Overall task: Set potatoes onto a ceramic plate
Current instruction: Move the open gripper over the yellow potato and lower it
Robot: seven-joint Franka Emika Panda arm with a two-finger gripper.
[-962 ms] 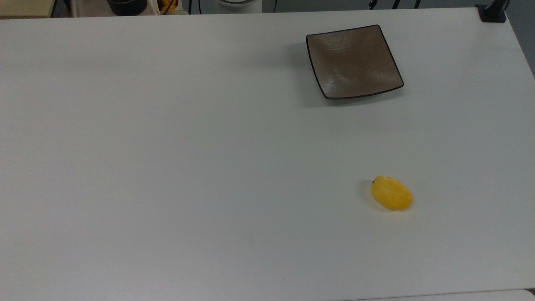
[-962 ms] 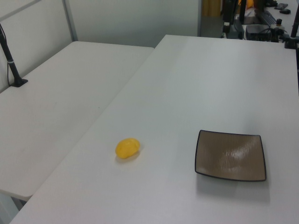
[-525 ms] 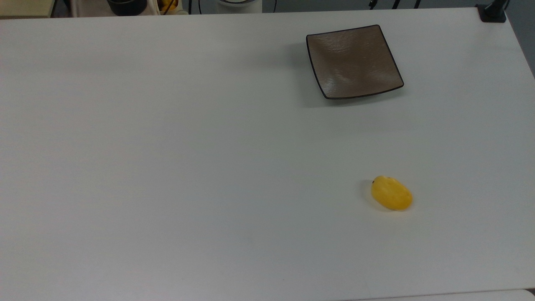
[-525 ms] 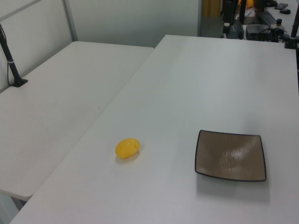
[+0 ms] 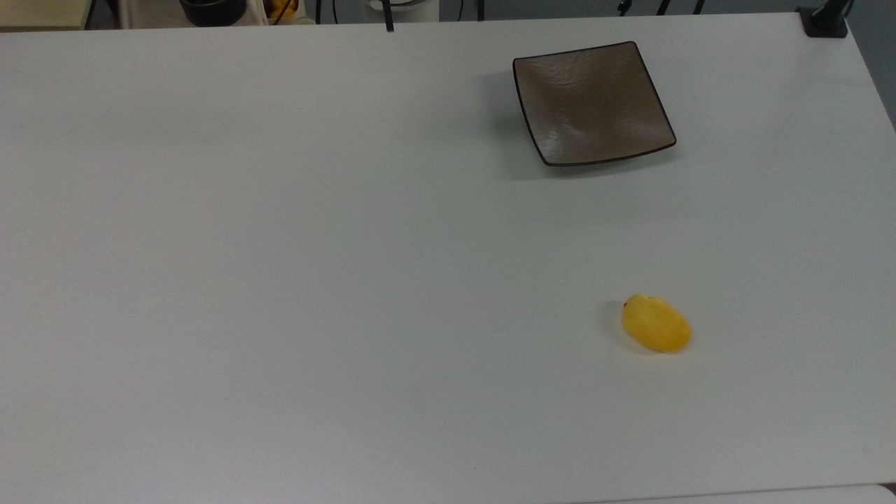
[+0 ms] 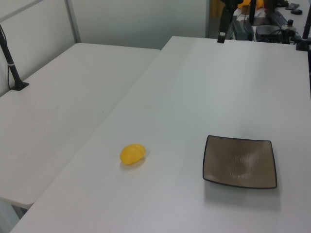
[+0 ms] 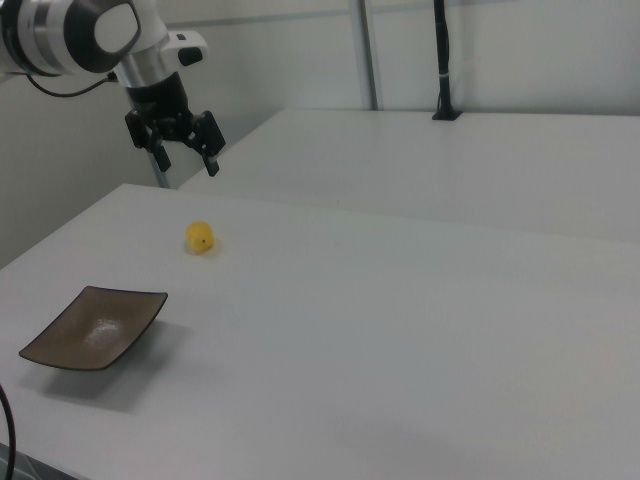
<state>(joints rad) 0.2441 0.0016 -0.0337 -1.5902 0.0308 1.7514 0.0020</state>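
In the right view the ceramic plate [image 7: 92, 340] lies bare at the lower left of the white table [image 7: 400, 330]. Above, the hand [image 7: 186, 158] hangs in the air, fingers spread, holding nothing. The potato [image 7: 200, 238] sits on the table, well apart from the plate.

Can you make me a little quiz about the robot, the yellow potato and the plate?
1. True or false: the potato lies on the plate.
2. What shape is the plate: A round, B square, C triangle?
3. Fill in: the gripper holds ____.

Key: 1 false, it lies on the table, apart from the plate. 2 B. 3 nothing, its fingers are open.
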